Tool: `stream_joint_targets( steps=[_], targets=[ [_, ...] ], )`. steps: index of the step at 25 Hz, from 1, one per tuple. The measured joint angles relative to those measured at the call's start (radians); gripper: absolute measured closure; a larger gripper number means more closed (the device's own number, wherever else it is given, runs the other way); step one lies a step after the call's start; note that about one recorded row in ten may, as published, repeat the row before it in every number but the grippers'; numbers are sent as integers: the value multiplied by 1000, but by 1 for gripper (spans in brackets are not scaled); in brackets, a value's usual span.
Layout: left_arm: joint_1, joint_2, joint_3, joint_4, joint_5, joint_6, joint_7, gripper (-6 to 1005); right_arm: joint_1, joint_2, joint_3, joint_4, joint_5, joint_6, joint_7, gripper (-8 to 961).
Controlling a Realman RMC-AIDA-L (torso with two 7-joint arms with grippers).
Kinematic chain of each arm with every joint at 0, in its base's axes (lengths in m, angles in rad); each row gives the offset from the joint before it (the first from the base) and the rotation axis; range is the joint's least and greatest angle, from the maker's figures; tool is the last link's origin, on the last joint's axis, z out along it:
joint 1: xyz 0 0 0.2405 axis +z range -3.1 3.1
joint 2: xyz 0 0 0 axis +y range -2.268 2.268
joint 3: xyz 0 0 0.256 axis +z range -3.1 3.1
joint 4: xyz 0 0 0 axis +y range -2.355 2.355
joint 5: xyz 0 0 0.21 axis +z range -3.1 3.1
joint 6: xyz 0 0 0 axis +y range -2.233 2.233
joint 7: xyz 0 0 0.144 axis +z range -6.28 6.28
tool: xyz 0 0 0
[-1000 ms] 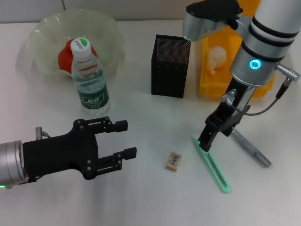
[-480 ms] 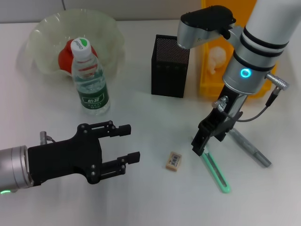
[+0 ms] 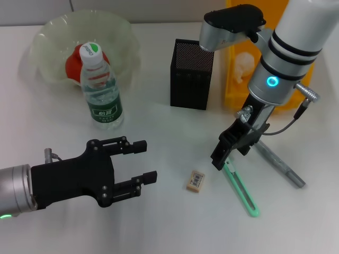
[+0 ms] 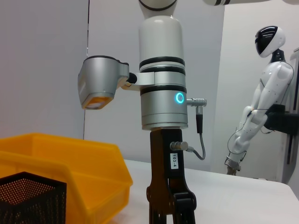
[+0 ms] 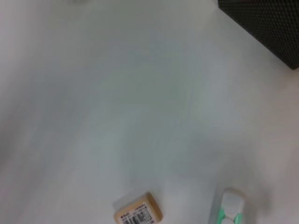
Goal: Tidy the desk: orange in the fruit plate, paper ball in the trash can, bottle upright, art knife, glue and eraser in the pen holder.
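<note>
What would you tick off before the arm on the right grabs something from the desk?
1. Orange in fruit plate: ok.
2. Paper ball in trash can: ok.
3. Bottle upright: ok.
4. Eraser in pen holder: not ok, it lies on the desk.
5. Right gripper over a target: ok, above the green art knife's end.
6. Right gripper open: ok.
7. Left gripper clear: ok, open, well aside.

The right arm (image 4: 162, 88) stands upright beside the yellow trash can (image 4: 70, 172), its end effector (image 4: 170, 207) pointing down. The black pen holder (image 4: 30, 196) sits against the trash can; a white humanoid robot (image 4: 261, 93) stands well beyond.
</note>
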Motion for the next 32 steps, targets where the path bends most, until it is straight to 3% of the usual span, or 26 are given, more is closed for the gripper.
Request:
stream_joint_targets(
  steps=[4,18,24,29,32],
  targets=[
    [0,0,0,0,0,-2,1,395,5,0,-51,4,3,10,13,187],
    [0,0,0,-15,0,-5,9,394,-3,0,-65,5,41,25,12,188],
    [1,0,0,-15,0,-5,10,395,-7,0,-151,7,99,33,9,188],
    [1,0,0,-15,0,-5,10,395,-8,0,-169,8,108,46,14,409],
    [2,0,0,-15,0,-6,10,394,-9,0,-170,11,109,48,15,466]
  ],
)
